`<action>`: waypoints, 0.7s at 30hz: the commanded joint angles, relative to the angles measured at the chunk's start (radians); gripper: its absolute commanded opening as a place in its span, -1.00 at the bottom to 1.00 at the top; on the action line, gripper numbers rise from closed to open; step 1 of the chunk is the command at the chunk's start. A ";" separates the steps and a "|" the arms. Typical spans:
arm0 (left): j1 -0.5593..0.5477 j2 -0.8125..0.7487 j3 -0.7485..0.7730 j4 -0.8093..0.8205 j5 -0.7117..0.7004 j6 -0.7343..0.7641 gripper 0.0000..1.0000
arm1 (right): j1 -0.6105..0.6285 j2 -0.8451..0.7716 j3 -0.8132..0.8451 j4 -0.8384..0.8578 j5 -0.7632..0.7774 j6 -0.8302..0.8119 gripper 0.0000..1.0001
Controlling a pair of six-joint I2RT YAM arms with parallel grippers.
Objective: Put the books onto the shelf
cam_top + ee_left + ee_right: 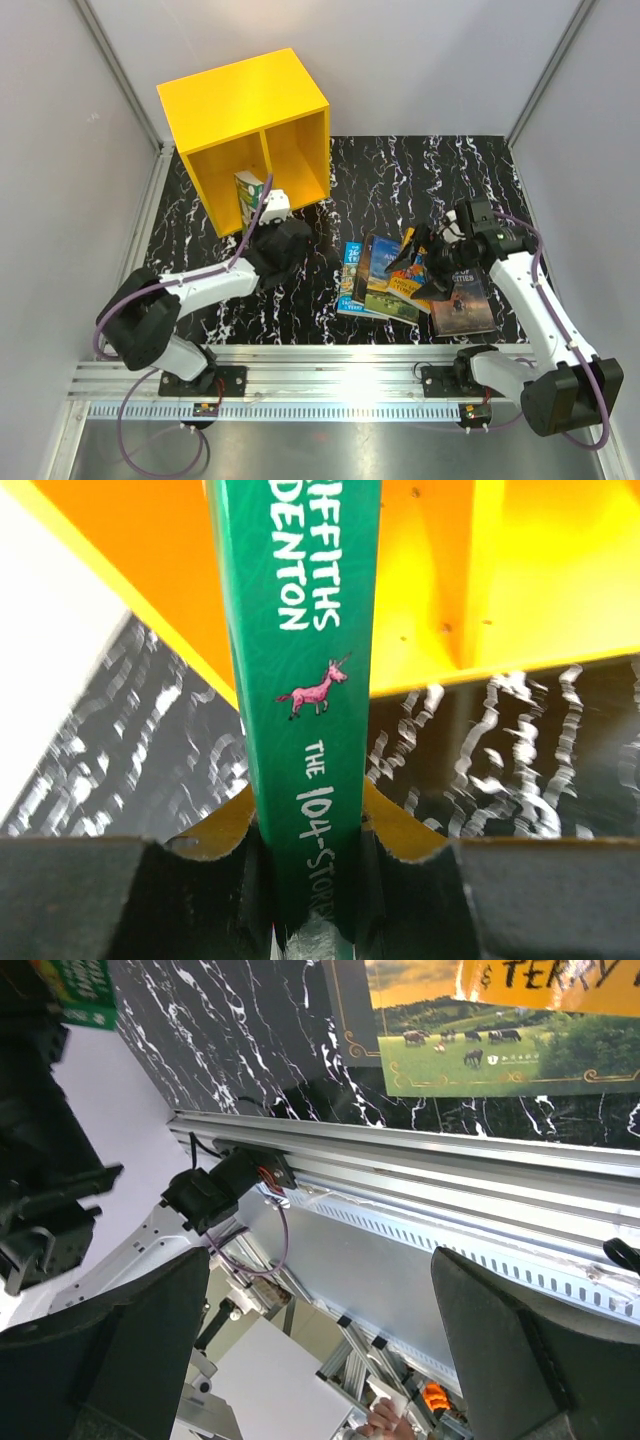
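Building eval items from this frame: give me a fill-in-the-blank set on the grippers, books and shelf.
The left gripper is shut on a ____ book.
The yellow shelf has ____ compartments.
The right gripper stands with its jaws ____.
The loose books lie by the ____ arm.
Missing words: green; two; open; right.

Spine of green book [305, 730] reads "DENTON", "THE 104-STOR"; orange cover [560, 995] "TERRY".
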 commanded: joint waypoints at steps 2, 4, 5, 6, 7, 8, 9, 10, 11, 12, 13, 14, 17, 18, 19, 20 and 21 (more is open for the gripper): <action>0.052 0.012 -0.048 0.834 0.031 0.557 -1.00 | 0.006 -0.051 -0.046 0.017 -0.029 -0.008 1.00; 0.059 0.063 -0.074 1.063 0.060 0.684 -1.00 | 0.006 -0.059 -0.079 0.035 -0.031 0.000 1.00; 0.065 0.078 -0.030 1.098 0.077 0.730 -1.00 | 0.006 -0.065 -0.089 0.041 -0.029 0.005 1.00; 0.068 0.104 -0.013 1.091 0.079 0.740 -1.00 | 0.006 -0.071 -0.108 0.046 -0.034 0.012 1.00; 0.079 0.112 -0.005 1.122 0.089 0.753 -1.00 | 0.006 -0.074 -0.116 0.058 -0.032 0.015 0.99; 0.087 0.118 0.004 1.150 0.111 0.749 -1.00 | 0.006 -0.087 -0.124 0.063 -0.032 0.019 0.99; 0.093 0.126 0.026 1.146 0.120 0.740 -1.00 | 0.006 -0.091 -0.138 0.069 -0.031 0.020 0.99; 0.111 0.141 0.024 1.181 0.138 0.737 -1.00 | 0.006 -0.094 -0.145 0.078 -0.028 0.020 0.99; 0.119 0.151 0.018 1.225 0.177 0.741 -1.00 | 0.004 -0.103 -0.152 0.080 -0.023 0.022 0.99; 0.127 0.166 -0.008 1.294 0.194 0.756 -1.00 | 0.006 -0.107 -0.165 0.084 -0.022 0.025 0.99; 0.140 0.208 -0.016 1.425 0.217 0.781 -1.00 | 0.006 -0.108 -0.171 0.089 -0.022 0.025 0.99; 0.145 0.236 -0.010 1.483 0.221 0.852 -1.00 | 0.006 -0.119 -0.178 0.092 -0.020 0.025 0.99; 0.167 0.354 0.009 1.705 0.243 0.971 -1.00 | 0.004 -0.145 -0.211 0.121 -0.022 0.017 0.99; 0.174 0.380 0.009 1.747 0.249 0.970 -1.00 | 0.006 -0.151 -0.236 0.127 -0.015 0.017 0.99; 0.194 0.391 0.009 1.745 0.269 0.959 -1.00 | 0.004 -0.157 -0.253 0.142 -0.015 0.019 0.99; 0.208 0.401 -0.009 1.745 0.292 0.886 -1.00 | 0.006 -0.166 -0.270 0.153 -0.018 0.028 0.99; 0.223 0.404 -0.032 1.745 0.315 0.838 -1.00 | 0.006 -0.170 -0.305 0.164 -0.026 0.034 0.99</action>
